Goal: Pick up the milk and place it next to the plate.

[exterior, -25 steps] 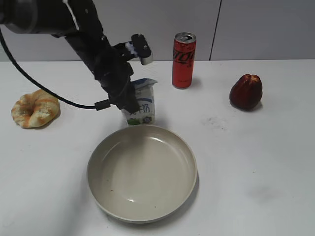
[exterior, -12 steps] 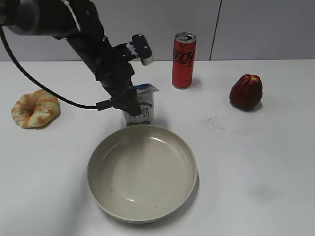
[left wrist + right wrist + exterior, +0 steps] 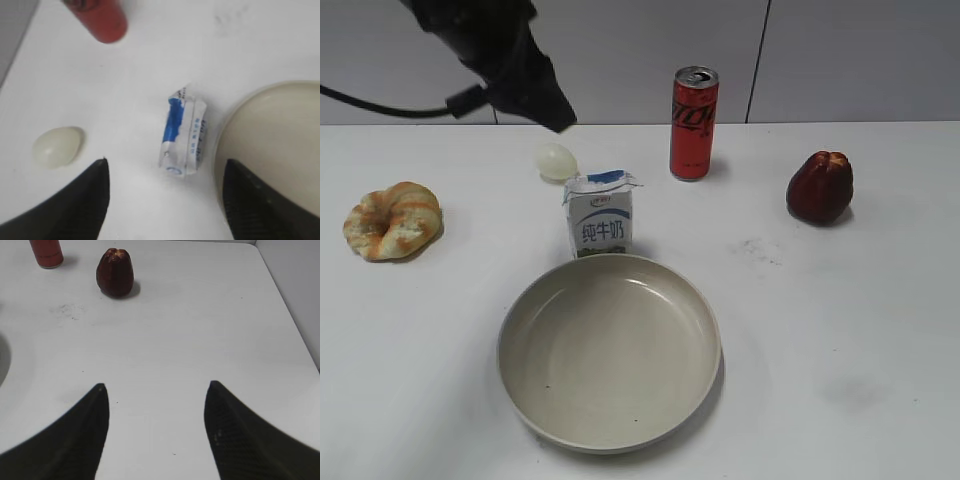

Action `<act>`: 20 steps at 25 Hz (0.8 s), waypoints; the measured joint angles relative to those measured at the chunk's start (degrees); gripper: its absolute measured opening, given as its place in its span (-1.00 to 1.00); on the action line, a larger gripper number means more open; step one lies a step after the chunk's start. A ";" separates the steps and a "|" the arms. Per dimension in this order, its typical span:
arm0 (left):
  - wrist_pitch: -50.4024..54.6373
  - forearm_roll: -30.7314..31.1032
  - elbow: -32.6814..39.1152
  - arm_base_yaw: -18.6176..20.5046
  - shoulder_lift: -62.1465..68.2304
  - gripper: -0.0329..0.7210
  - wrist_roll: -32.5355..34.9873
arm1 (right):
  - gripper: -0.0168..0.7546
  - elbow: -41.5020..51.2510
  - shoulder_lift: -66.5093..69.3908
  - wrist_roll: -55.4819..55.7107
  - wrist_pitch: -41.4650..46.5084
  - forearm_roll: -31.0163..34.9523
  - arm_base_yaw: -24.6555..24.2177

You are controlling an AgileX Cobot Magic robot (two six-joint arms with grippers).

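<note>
The milk (image 3: 600, 222), a small white carton with a blue top, stands upright on the table just behind the far rim of the plate (image 3: 610, 350), close to it. In the left wrist view the milk (image 3: 184, 137) is seen from above, beside the plate's rim (image 3: 270, 130). My left gripper (image 3: 558, 115) is open and empty, raised well above and behind-left of the milk; its fingers (image 3: 165, 162) frame the carton from above. My right gripper (image 3: 157, 385) is open and empty over bare table at the right, out of the exterior view.
A red can (image 3: 693, 122) stands behind and right of the milk. A dark red fruit (image 3: 819, 187) sits at the right. A bread ring (image 3: 392, 220) lies at the left. A pale egg-shaped object (image 3: 556, 160) lies just behind the milk.
My left gripper let go of the milk and rose up and back to the left. The milk now stands free by the plate. The egg-shaped object has come into view.
</note>
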 joint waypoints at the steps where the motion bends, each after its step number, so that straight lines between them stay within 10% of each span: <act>1: 0.13 0.34 0.00 0.98 -1.83 0.50 -2.43 | 0.23 0.00 0.00 0.00 0.00 0.00 0.00; 12: 12.44 9.87 3.33 17.46 -6.36 0.50 -39.14 | 0.23 0.00 0.00 0.00 0.00 0.00 0.00; 20: 12.72 13.26 24.29 22.15 -18.04 0.50 -44.01 | 0.23 0.00 0.00 0.00 0.00 0.00 0.00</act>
